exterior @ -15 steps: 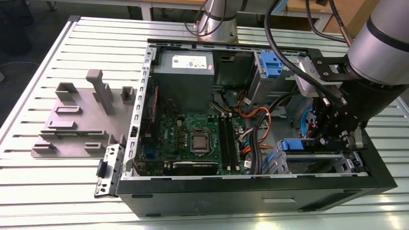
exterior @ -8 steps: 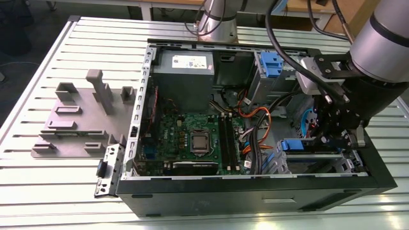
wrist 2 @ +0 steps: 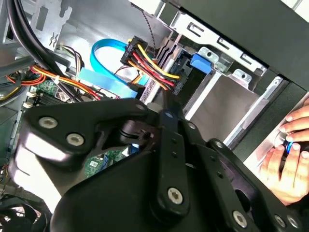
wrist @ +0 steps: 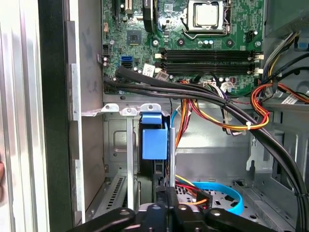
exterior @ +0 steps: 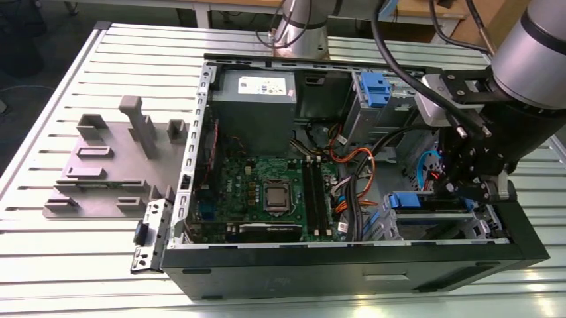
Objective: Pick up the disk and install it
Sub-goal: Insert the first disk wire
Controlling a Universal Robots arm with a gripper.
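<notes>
Black claw, grip state unclear, sits beside the disk slotted in its bay.

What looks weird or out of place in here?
A person's hand is right by the outside of the computer case, beside the drive bay, in the second wrist view. Nothing looks spilled or broken; the disk looks straight in its bay.

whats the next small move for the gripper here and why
Probably a slow push along the slot: the disk sits edge-on in the drive bay, its blue tab showing, and the gripper is close by its end. Whether it's fully seated can't be told.
</notes>
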